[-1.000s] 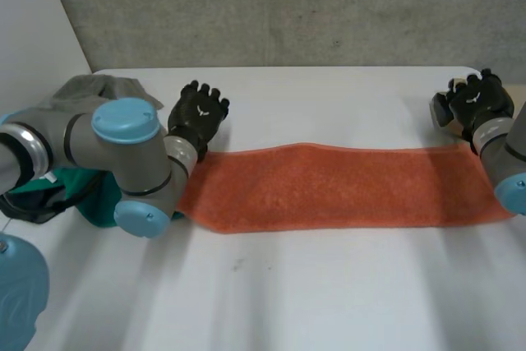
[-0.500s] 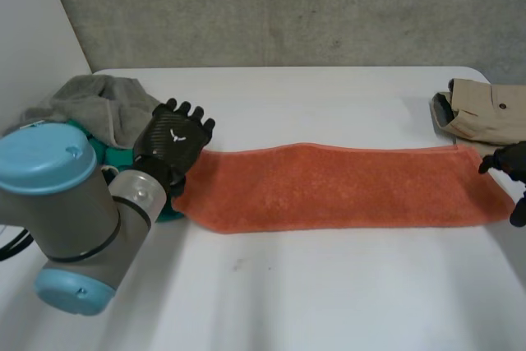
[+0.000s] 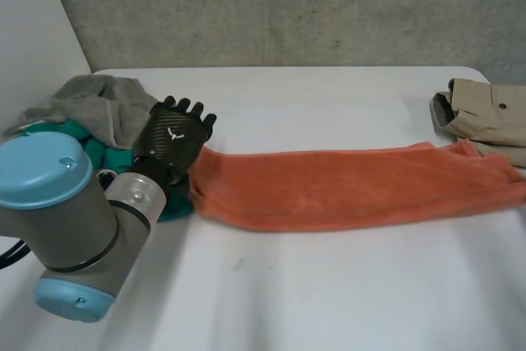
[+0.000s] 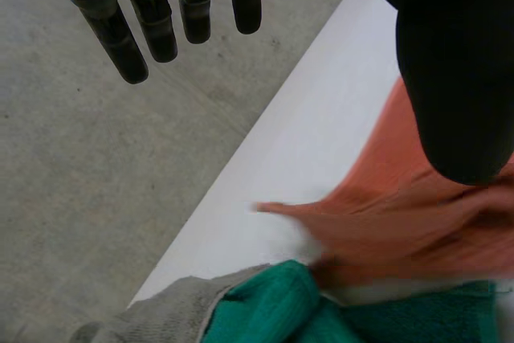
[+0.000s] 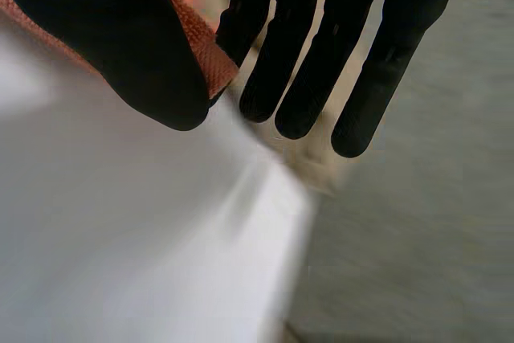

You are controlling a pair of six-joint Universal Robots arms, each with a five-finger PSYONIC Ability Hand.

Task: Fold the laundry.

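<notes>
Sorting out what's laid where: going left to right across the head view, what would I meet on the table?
grey cloth → left hand → orange towel → beige garment

Towel (image 3: pixel 353 182) across table (image 3: pixel 329 285), pile (image 3: pixel 90 104) left, garment (image 3: pixel 485 117) right

Bare table (image 3: pixel 329 302) lies open along the whole near side of the orange towel (image 3: pixel 353 187). The far strip is bounded by a grey-and-teal cloth pile (image 3: pixel 99 104) at left and a beige garment (image 3: pixel 485 113) at right.
</notes>
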